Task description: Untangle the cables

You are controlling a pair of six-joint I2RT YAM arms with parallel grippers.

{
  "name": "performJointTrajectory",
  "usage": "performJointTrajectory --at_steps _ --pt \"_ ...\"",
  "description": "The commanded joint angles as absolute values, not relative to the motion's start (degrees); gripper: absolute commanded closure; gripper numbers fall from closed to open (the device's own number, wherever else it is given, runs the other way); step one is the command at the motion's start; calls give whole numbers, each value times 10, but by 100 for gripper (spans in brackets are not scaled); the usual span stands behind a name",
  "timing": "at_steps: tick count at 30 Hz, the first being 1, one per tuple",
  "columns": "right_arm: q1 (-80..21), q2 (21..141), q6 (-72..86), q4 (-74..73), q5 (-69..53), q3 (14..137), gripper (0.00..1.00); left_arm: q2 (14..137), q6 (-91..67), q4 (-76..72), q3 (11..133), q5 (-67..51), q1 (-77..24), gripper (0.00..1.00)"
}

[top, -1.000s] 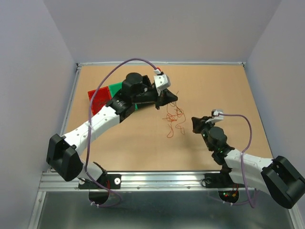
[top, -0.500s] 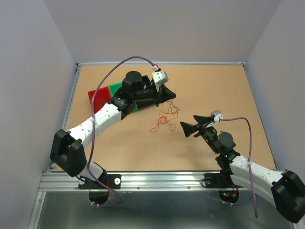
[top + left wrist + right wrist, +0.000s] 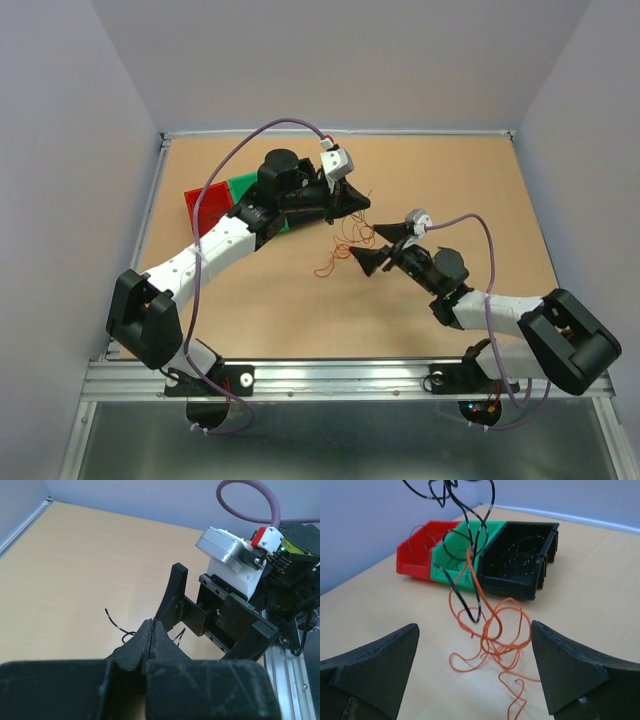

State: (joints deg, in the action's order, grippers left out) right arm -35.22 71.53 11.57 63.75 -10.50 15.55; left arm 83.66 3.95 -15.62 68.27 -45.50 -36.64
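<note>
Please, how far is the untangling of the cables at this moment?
Done: the left gripper holds the cables pinched, and they hang from it. In hand: the open right gripper faces them. Left: the orange and dark ones are intertwined; none is separated.

Right gripper [image 3: 365, 244] now open, nearer cables [image 3: 340, 248]

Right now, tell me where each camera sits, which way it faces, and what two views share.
Top external: above and behind the bases, looking down at the table; both arms show, left gripper and right gripper by the cables.
Left wrist: on the left arm, facing the open right gripper past its own shut fingers.
Right wrist: on the right arm, facing the hanging cables and three bins between its own fingers.
Shared: top and right wrist both show cables and bins.
</note>
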Motion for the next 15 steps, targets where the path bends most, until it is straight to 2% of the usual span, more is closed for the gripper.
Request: performJointTrajectory --at_steps 1,3,6,7,8,9,10,15 --pt "-352 753 103 729 -121 209 2 827 33 -175 708 -475 -368 100" --pt "-352 778 106 733 -122 233 4 830 30 -175 710 -480 -367 100" --pt "-352 842 113 758 -124 250 21 828 25 -174 711 -485 -368 100" --pt "-353 852 117 770 -123 249 28 826 25 -174 711 -485 -367 100" --pt "-352 859 124 795 -124 246 45 824 26 -174 710 -483 -368 100" --pt "-352 865 127 804 -121 237 53 818 26 -174 709 -479 -367 100" --pt "-352 863 131 818 -118 228 71 814 27 -175 708 -465 -367 100" --pt "-352 844 162 895 -92 132 99 780 8 -205 685 -397 -349 100"
